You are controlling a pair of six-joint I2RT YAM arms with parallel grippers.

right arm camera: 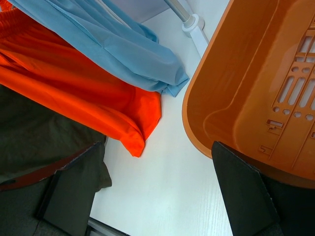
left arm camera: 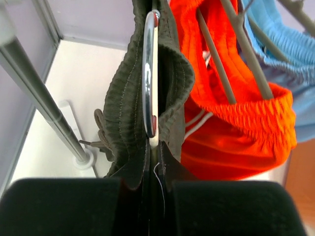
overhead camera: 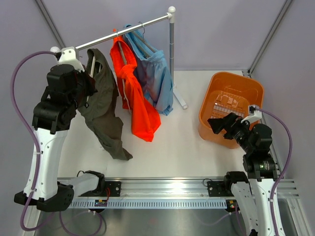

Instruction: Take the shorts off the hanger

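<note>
The green shorts (overhead camera: 106, 115) are off the rail, at the far left. They are on a shiny hanger (left arm camera: 147, 73), and their long end drops down toward the white table (overhead camera: 182, 152). The left gripper (overhead camera: 88, 81) is up at the top of them. Its fingers (left arm camera: 74, 206) are pressed together and pinch the hanger. Right beside them, a bit to the right, hang the orange shorts (overhead camera: 140, 108) on a grey hanger (left arm camera: 216, 59). Their stretchy top is bunched over the hanger's arms. The blue shorts (overhead camera: 156, 81) hang next, farther right, close to the tall pole (overhead camera: 172, 59) that holds up the rail. An orange basket (overhead camera: 207, 118) stands on the right side of the table, apart from the clothes. The right gripper (overhead camera: 224, 123) hangs in the air at the near left edge of the basket. Its fingers (right arm camera: 246, 196) are spread wide with nothing between them.
</note>
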